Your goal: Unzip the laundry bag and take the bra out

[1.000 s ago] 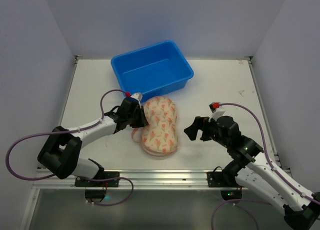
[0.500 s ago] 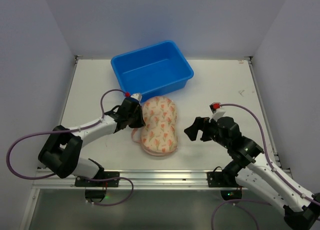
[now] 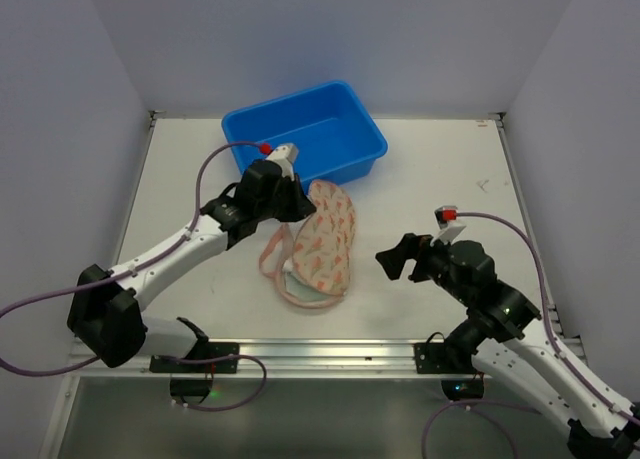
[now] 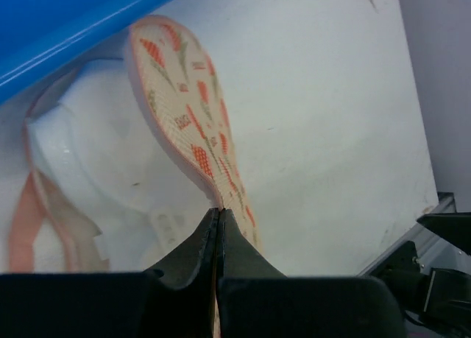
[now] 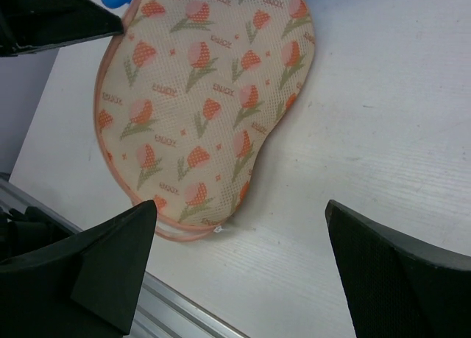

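Observation:
The laundry bag (image 3: pixel 328 237) lies on the table in front of the blue bin, its floral upper half tilted up and open. My left gripper (image 3: pixel 297 201) is shut on the pink edge of that upper half (image 4: pixel 185 111) and holds it raised. Under it, the pale padded bra (image 4: pixel 96 169) lies in the lower half; a pale part shows in the top view (image 3: pixel 298 282). My right gripper (image 3: pixel 402 259) is open and empty, on the table side right of the bag. In the right wrist view the gripper (image 5: pixel 241 209) hovers by the bag's near end (image 5: pixel 206 95).
The blue bin (image 3: pixel 352 167) stands just behind the bag and holds nothing; its wall shows in the left wrist view (image 4: pixel 66 29). A metal rail (image 3: pixel 320 351) runs along the near table edge. White walls enclose the table on three sides.
My left gripper has risen and moved toward the bin, pulling the bag's upper half up and open. The pink zipper edge now hangs loose at the left. My right arm shifted slightly right.

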Robot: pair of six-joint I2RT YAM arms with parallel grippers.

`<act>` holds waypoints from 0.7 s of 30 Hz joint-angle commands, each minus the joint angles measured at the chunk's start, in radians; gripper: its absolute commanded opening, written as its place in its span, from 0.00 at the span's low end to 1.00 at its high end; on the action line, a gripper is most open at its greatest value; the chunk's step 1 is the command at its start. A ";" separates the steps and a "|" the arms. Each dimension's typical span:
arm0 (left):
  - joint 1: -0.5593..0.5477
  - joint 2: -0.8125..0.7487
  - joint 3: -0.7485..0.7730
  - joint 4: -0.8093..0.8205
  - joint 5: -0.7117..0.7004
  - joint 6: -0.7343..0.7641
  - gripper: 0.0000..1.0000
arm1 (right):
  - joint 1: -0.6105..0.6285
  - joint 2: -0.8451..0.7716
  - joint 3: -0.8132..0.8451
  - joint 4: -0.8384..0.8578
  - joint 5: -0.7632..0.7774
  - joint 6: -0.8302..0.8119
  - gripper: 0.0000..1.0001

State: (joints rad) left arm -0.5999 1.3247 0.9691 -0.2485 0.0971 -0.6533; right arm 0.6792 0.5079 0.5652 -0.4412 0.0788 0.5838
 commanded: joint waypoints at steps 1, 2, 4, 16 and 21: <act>-0.090 0.075 0.152 0.037 0.049 -0.012 0.00 | -0.001 -0.058 0.035 -0.004 0.079 0.016 0.99; -0.115 0.100 0.178 0.051 0.047 -0.022 0.00 | -0.001 -0.075 0.033 -0.010 0.090 0.017 0.99; -0.187 0.189 0.232 0.072 0.070 -0.034 0.00 | -0.001 -0.129 0.029 -0.021 0.120 0.024 0.99; -0.359 0.573 0.531 0.193 0.176 -0.094 0.31 | -0.001 -0.374 -0.001 -0.106 0.263 0.056 0.99; -0.368 0.542 0.557 0.183 0.129 -0.069 0.67 | -0.001 -0.454 0.002 -0.123 0.303 0.054 0.99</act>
State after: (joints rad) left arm -0.9630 1.9190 1.4628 -0.1131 0.2310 -0.7330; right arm 0.6792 0.0814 0.5652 -0.5529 0.3134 0.6220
